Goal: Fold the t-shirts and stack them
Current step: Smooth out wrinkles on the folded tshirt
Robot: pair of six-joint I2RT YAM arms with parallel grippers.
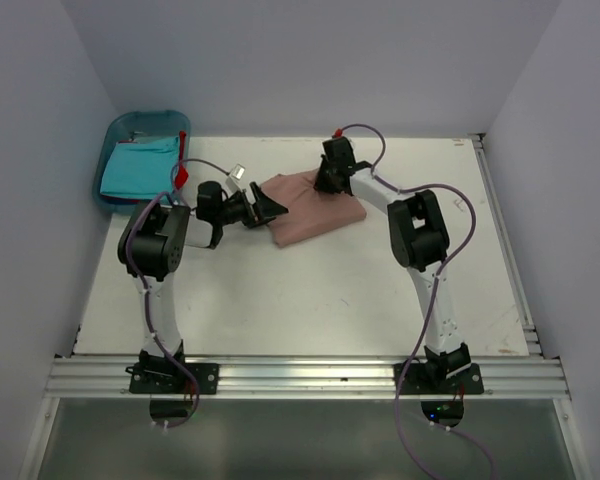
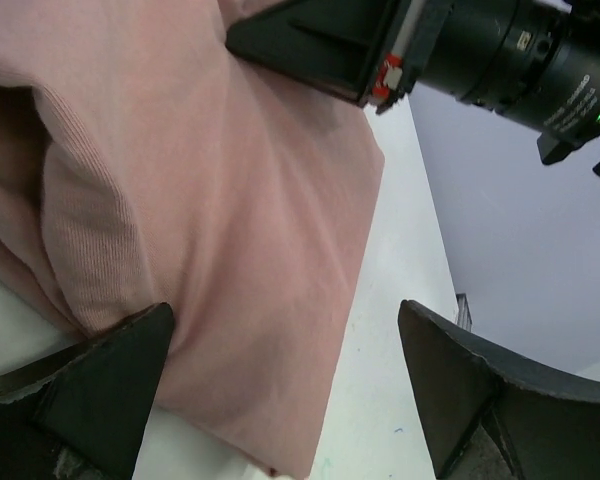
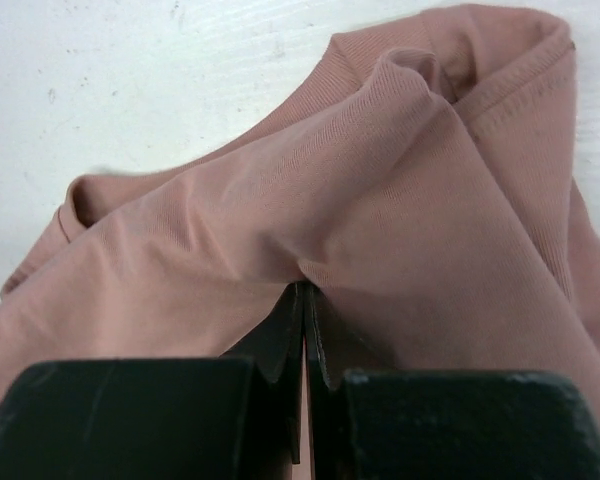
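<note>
Right gripper is clamped on a fold of the pink tee; left gripper is held spread at its edge.

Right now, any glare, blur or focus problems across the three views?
Top external: even, diffuse light, only faint shadows on the table, no glare, pink t-shirt sharp. Left wrist: cloth ribbing crisp, left gripper near the lens slightly soft. Right wrist: weave sharp, right gripper dark, little detail.

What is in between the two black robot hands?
The pink t-shirt lies between the open left gripper and the right gripper pinching it, clearest in the top view.
</note>
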